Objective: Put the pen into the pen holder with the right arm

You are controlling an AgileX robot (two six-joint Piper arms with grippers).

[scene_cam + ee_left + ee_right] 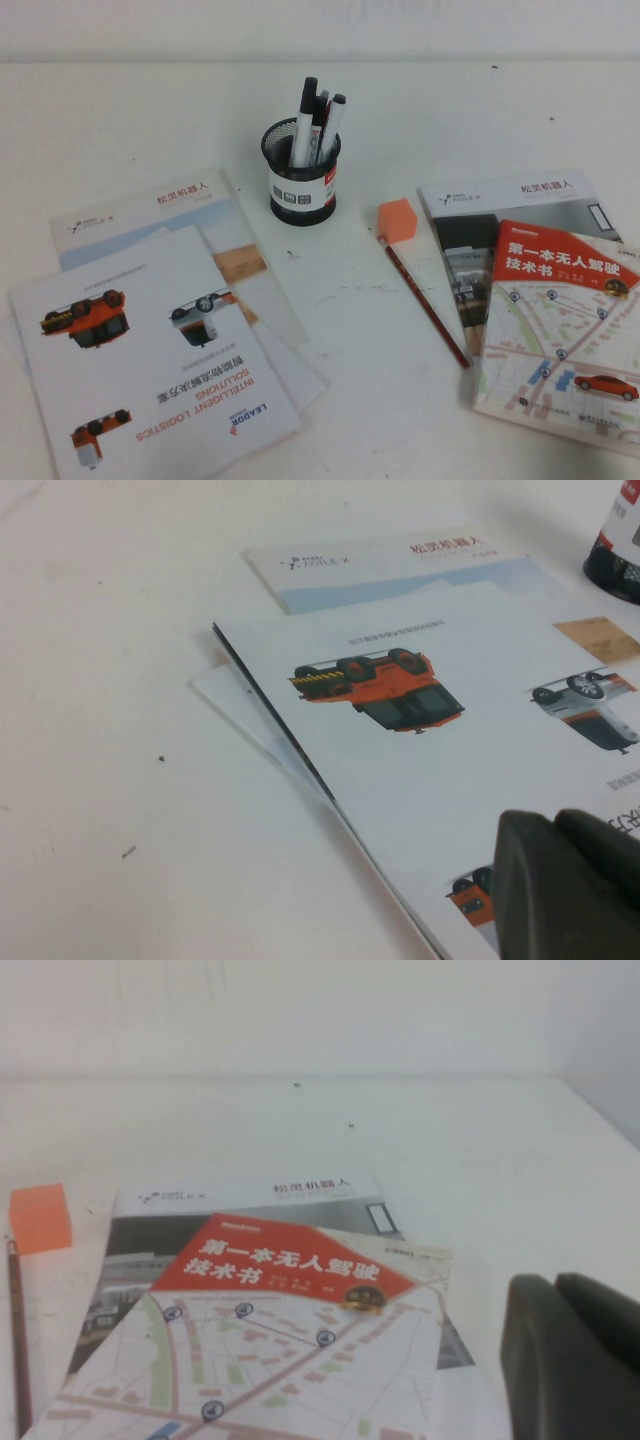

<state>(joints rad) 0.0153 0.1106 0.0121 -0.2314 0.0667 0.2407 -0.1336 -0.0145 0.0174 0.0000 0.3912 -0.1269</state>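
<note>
The black mesh pen holder (pixel 303 183) with a white label band stands upright at the table's middle back. Two white-barrelled marker pens with black caps (pixel 303 122) stand in it beside a darker pen; I cannot tell which one is the task's pen. The holder's edge also shows in the left wrist view (pixel 618 550). Neither arm shows in the high view. My left gripper (pixel 555 825) is shut and empty in front of the brochures on the left. My right gripper (pixel 553 1288) is shut and empty in front of the booklets on the right, away from the holder.
A stack of brochures (pixel 150 350) lies at the front left. Two booklets (pixel 560 320) lie at the right. An orange eraser (pixel 397 220) and a thin dark red pencil (pixel 425 303) lie between the holder and the booklets.
</note>
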